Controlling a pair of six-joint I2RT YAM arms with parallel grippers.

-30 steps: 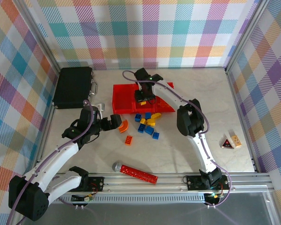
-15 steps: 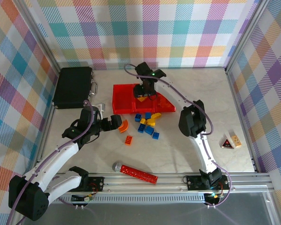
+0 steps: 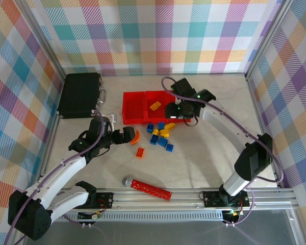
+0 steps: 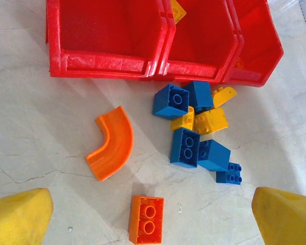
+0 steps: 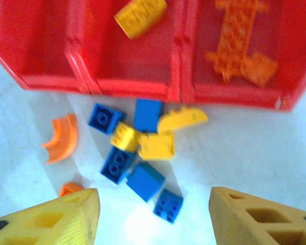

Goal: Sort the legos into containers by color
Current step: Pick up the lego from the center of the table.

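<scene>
The legos [image 3: 160, 133] mostly lie in a heap on the table, just in front of the red bins [image 3: 133, 108]. One yellow brick [image 3: 155, 106] now sits in the middle bin. The right gripper [image 3: 176, 112] that was over it has swung away, fingers apart and empty, so that brick looks sorted. Something orange, too blurry to name, lies in the right bin. The left gripper [image 3: 124, 134] waits wide open beside the curved orange piece [image 3: 135, 137].

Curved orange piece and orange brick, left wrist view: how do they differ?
The curved orange piece is a smooth quarter arc; the orange brick is straight, with two round tubes in its hollow underside. The curved piece lies nearer the red bins, the brick farther off. Both are orange and outside the bins.
</scene>
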